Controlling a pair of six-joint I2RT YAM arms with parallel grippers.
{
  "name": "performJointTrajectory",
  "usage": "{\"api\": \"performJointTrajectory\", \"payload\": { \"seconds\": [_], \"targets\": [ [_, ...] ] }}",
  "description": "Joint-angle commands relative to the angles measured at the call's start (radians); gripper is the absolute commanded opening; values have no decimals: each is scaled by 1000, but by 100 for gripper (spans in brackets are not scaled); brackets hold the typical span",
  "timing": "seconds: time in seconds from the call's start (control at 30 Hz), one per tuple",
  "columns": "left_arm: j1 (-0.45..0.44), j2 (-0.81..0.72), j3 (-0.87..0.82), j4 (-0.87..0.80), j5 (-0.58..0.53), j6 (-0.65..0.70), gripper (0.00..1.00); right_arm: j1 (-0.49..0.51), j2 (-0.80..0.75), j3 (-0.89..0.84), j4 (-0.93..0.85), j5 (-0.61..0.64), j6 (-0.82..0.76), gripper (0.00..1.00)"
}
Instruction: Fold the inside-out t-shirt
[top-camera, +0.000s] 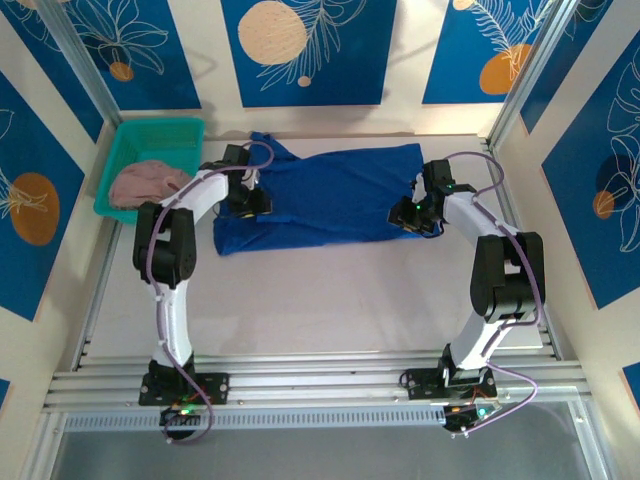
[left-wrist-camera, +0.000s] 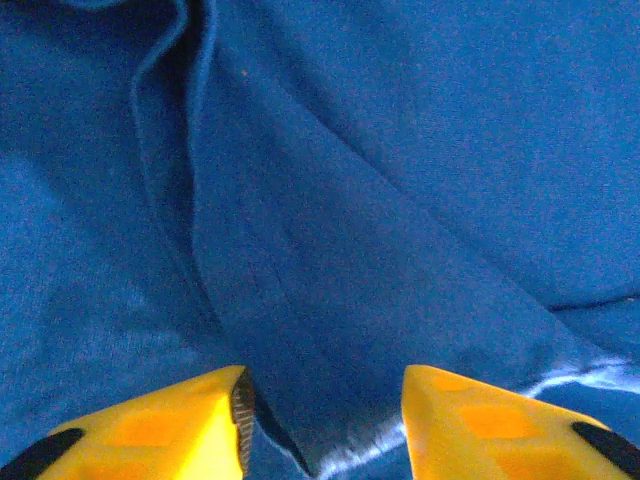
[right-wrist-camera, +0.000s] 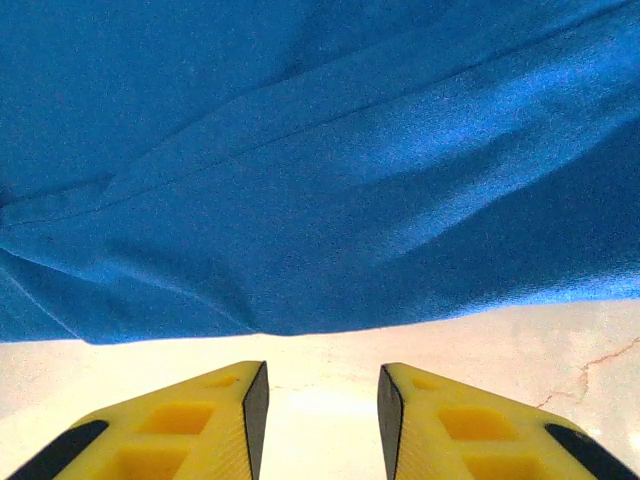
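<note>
The inside-out t-shirt (top-camera: 330, 195), royal blue, lies spread flat across the back of the table. My left gripper (top-camera: 248, 203) is on its left part. In the left wrist view the left gripper (left-wrist-camera: 322, 385) has its yellow fingers (left-wrist-camera: 170, 430) apart, and a creased fold of the t-shirt (left-wrist-camera: 400, 150) with a pale hem edge lies between them, not pinched. My right gripper (top-camera: 412, 218) is at the shirt's right front edge. In the right wrist view the right gripper (right-wrist-camera: 322, 372) stands open over bare table, with the t-shirt's (right-wrist-camera: 300, 150) edge just ahead of its tips.
A green basket (top-camera: 190, 130) at the back left holds a dusty-pink garment (top-camera: 145, 182). The white table (top-camera: 330, 300) stretches in front of the shirt to the arm bases. Patterned walls and metal frame posts close in the sides and back.
</note>
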Motion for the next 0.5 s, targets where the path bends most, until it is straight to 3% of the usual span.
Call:
{"api": "performJointTrajectory", "payload": {
  "seconds": [0.0, 0.33, 0.47],
  "targets": [
    [-3, 30, 37, -13, 14, 16, 35, 9, -17, -20, 3, -23, 8, 36],
    [-3, 33, 72, 2, 37, 25, 1, 9, -11, -19, 5, -24, 9, 36],
    [-5, 42, 122, -5, 56, 28, 0, 10, -11, -17, 2, -20, 8, 36]
  ]
}}
